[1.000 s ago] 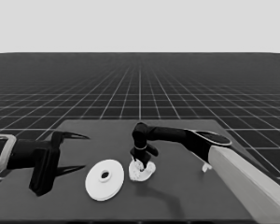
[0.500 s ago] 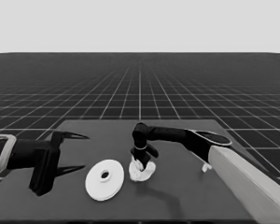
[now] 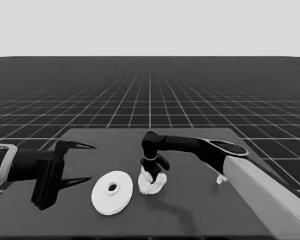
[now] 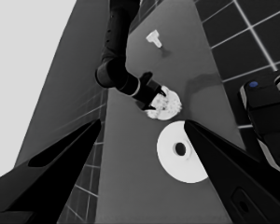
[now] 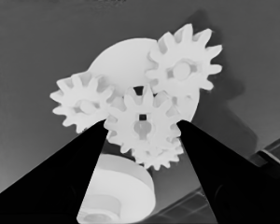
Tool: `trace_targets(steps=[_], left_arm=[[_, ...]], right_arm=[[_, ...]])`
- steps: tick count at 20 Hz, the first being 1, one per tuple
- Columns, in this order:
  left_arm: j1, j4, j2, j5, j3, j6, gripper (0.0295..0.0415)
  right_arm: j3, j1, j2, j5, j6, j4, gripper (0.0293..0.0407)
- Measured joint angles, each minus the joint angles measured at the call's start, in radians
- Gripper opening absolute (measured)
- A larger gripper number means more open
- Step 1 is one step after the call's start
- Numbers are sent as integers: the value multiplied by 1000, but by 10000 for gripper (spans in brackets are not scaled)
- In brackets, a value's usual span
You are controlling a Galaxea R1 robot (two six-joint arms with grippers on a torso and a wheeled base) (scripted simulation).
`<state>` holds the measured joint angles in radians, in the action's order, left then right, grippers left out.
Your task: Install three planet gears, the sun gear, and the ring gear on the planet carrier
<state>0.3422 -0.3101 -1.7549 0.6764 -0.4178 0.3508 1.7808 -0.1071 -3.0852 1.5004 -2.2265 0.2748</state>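
with my right gripper [image 5: 142, 128] pinching the sun gear [image 5: 141, 122] amid planet gears [image 5: 183, 69] on the smaller round part [image 3: 151, 183], teeth may jam; larger round part [image 3: 112, 192] waits at nine o'clock, left gripper [image 3: 76, 164] spread

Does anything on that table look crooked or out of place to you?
Nothing looks broken or spilled. The right pincer straddles the middle gear among the gears on the smaller round part. The larger round part lies flat beside it, not yet on top. One thin white piece lies alone to the right.
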Motion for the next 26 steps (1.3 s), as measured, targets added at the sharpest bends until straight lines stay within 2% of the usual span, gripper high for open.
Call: trace_targets(steps=[12, 14, 15, 17, 22, 23, 24, 26], left_arm=[[0, 0, 0, 0, 0, 0, 385], [0, 0, 0, 0, 0, 0, 385], [0, 0, 0, 0, 0, 0, 385], [0, 0, 0, 0, 0, 0, 385], [0, 0, 0, 0, 0, 0, 385], [0, 0, 0, 0, 0, 0, 385], [0, 0, 0, 0, 0, 0, 385], [0, 0, 0, 0, 0, 0, 385]], right_arm=[[0, 0, 0, 0, -126, 0, 312], [0, 0, 0, 0, -136, 0, 371], [0, 0, 0, 0, -138, 0, 381], [0, 0, 0, 0, -140, 0, 384], [0, 0, 0, 0, -141, 0, 385], [-39, 49, 9, 26, 252, -43, 393], [-57, 87, 12, 37, 500, -70, 391], [-69, 121, 15, 40, 735, -99, 386]])
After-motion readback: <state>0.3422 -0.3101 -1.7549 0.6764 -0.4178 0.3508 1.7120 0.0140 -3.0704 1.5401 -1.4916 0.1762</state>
